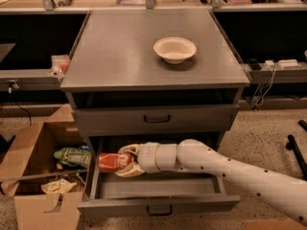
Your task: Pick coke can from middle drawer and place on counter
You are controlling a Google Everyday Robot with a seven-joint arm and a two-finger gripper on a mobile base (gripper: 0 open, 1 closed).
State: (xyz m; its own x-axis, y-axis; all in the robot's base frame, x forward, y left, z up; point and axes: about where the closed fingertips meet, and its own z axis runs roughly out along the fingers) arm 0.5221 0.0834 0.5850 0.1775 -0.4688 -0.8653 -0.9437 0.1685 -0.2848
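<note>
The coke can (113, 161) is red-orange with white lettering and lies on its side, held a little above the left part of the open middle drawer (158, 206). My gripper (128, 160) is at the can's right end, with one cream finger above it and one below, shut on it. My white arm reaches in from the lower right. The counter (120, 51) is the flat grey cabinet top above.
A white bowl (174, 49) sits on the counter at the right rear. An open cardboard box (33, 176) with a green snack bag (72, 155) stands left of the cabinet. The top drawer (156, 119) is closed. A tan bench runs behind.
</note>
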